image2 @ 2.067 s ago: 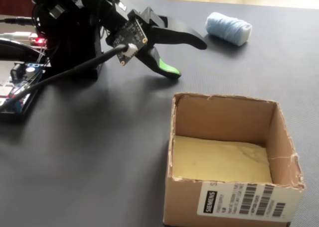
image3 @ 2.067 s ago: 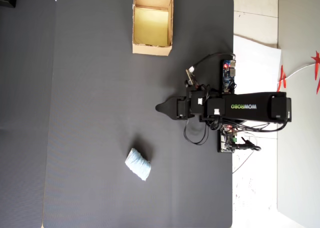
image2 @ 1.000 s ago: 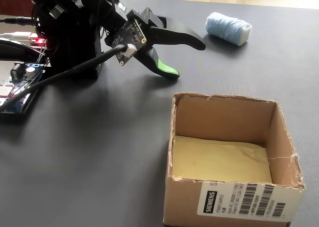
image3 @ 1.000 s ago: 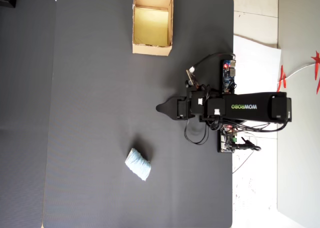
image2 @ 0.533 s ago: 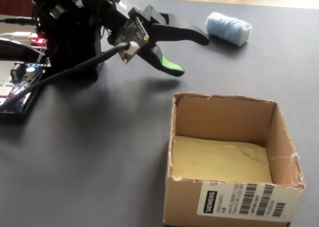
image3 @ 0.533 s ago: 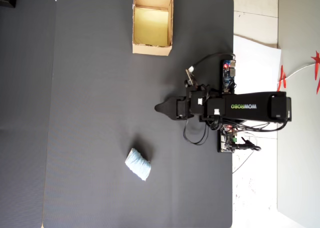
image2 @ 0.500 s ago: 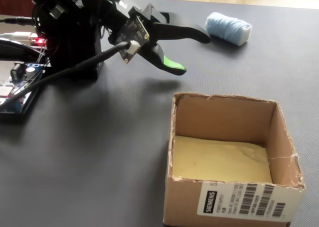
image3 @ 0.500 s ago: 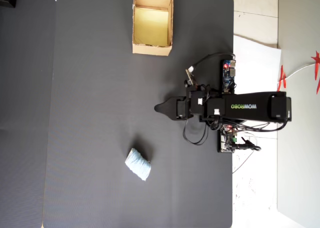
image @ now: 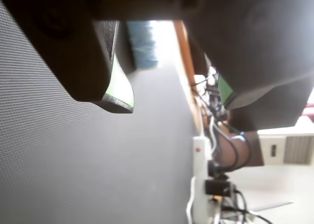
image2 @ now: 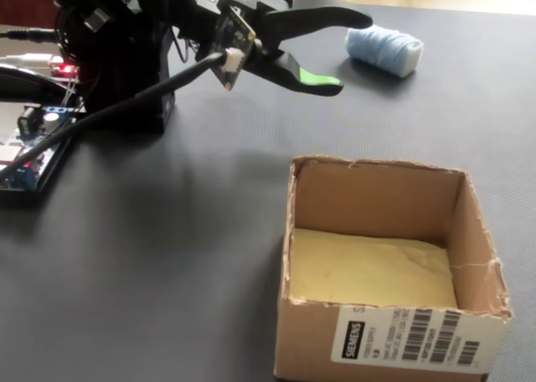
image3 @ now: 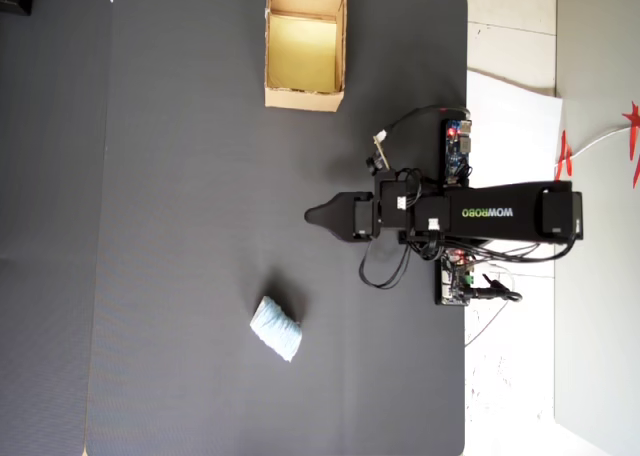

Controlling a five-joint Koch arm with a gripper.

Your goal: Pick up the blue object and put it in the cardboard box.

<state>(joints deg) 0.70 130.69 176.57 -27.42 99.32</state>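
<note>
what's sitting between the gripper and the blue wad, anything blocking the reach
Nothing visible blocks it. In the overhead view only bare dark mat lies between the open gripper and the blue object. The cardboard box stands on the other side of the arm, away from that path.

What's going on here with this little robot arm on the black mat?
A small black arm is setting up to fetch the blue object, a pale ribbed wad lying on the dark mat. Its gripper is raised above the mat with the jaws apart and nothing between them, pointing roughly toward the wad but clearly short of it. The cardboard box sits open and empty, its yellowish bottom showing, well apart from the wad in the overhead view. Nothing has been picked up yet.
</note>
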